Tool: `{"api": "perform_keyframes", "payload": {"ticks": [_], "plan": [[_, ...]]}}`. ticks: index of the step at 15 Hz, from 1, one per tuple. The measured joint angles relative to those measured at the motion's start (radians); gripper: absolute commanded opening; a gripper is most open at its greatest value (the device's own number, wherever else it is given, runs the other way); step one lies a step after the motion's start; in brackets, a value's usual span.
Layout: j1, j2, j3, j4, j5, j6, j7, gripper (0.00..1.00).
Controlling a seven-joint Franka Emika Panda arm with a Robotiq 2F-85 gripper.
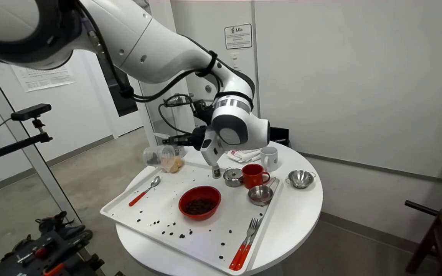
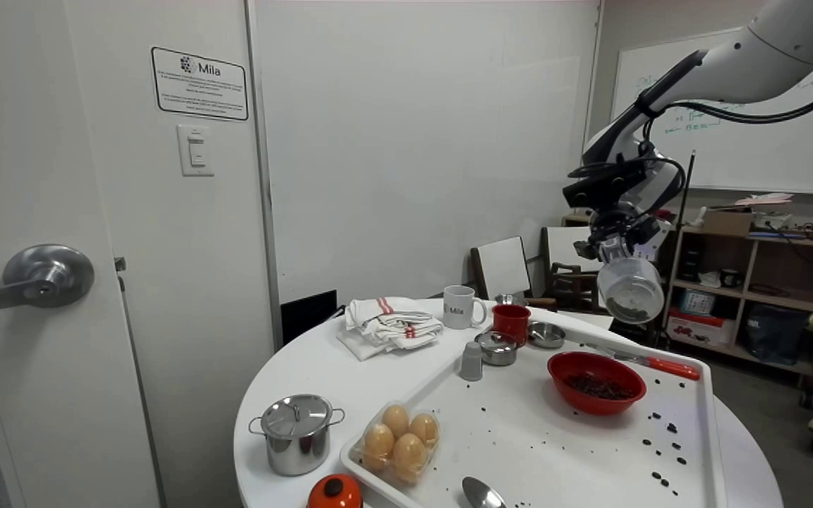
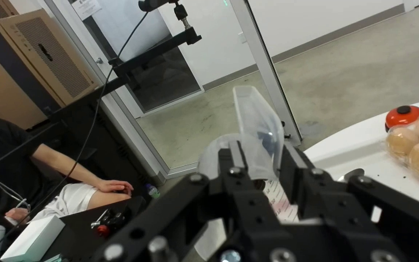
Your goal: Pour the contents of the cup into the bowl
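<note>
The clear plastic cup [image 1: 159, 157] is raised in the air and tipped onto its side. It also shows in an exterior view [image 2: 630, 289], with some dark matter in its lower part. In the wrist view, the cup [image 3: 256, 142] has its handle between my gripper's fingers [image 3: 262, 156]. My gripper [image 1: 170, 141], also visible in an exterior view [image 2: 616, 247], is shut on the cup. The wide red bowl [image 1: 215, 199] stands upright on the tray with dark beans inside; it also shows in an exterior view [image 2: 565, 384]. The cup is apart from the bowl.
The white tray [image 1: 129, 214] holds scattered beans, a spoon [image 1: 144, 192], and a fork and knife [image 1: 244, 249]. A shaker [image 1: 216, 171], lidded pot [image 1: 233, 177], red mug [image 1: 253, 176] and small pan [image 1: 261, 195] stand behind the bowl. Packed eggs [image 2: 401, 444] sit at a tray corner.
</note>
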Motion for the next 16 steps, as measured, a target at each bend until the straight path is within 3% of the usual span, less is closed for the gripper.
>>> {"api": "perform_keyframes", "payload": {"ticks": [9, 16], "plan": [[-0.060, 0.080, -0.022, 0.080, 0.091, -0.172, -0.009, 0.11], [-0.069, 0.132, -0.023, 0.123, 0.154, -0.270, -0.009, 0.11]]}}
